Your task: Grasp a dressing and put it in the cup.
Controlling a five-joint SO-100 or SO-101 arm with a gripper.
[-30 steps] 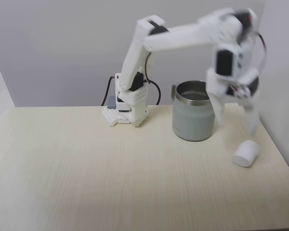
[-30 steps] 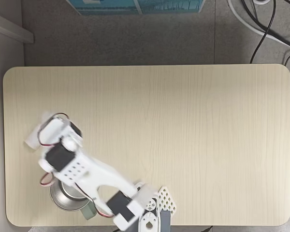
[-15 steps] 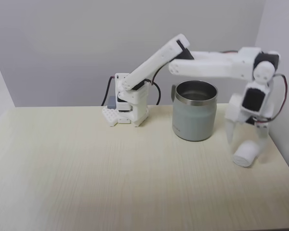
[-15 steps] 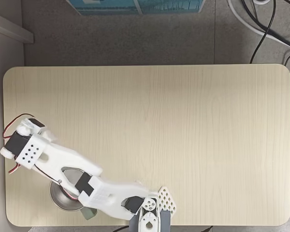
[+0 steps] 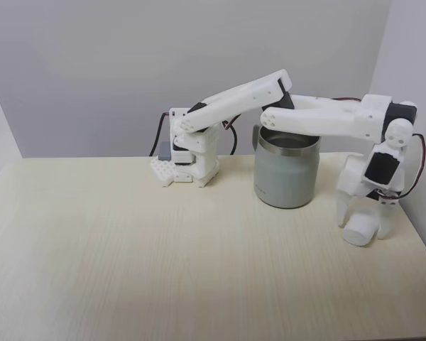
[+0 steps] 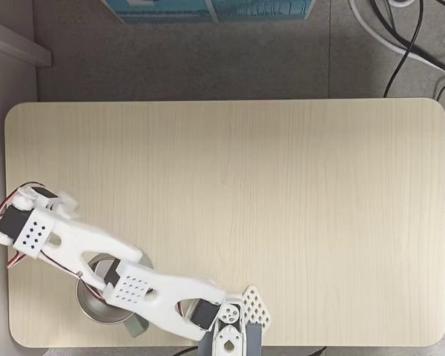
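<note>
The dressing (image 5: pixel 360 231), a small white roll, lies on its side on the table at the right, a little in front of and to the right of the cup. The cup (image 5: pixel 286 165) is a pale grey-green mug with a steel rim, standing upright with its handle toward the arm's base. My gripper (image 5: pixel 366 227) points down over the roll and is open, with one white finger (image 5: pixel 343 211) on its left and the other on its right. From the top-down fixed view, the arm (image 6: pixel 89 256) crosses above the cup (image 6: pixel 91 305) and covers the roll.
The arm's base (image 5: pixel 188 160) stands at the table's back, left of the cup. The roll lies close to the table's right edge (image 5: pixel 420 238) and the side wall. Bare wood stretches across the middle and left of the tabletop (image 6: pixel 267 200).
The gripper has swung out past the cup and come down. A second ago it hung above the roll; now its fingers straddle it at table level. The roll and the cup have not moved.
</note>
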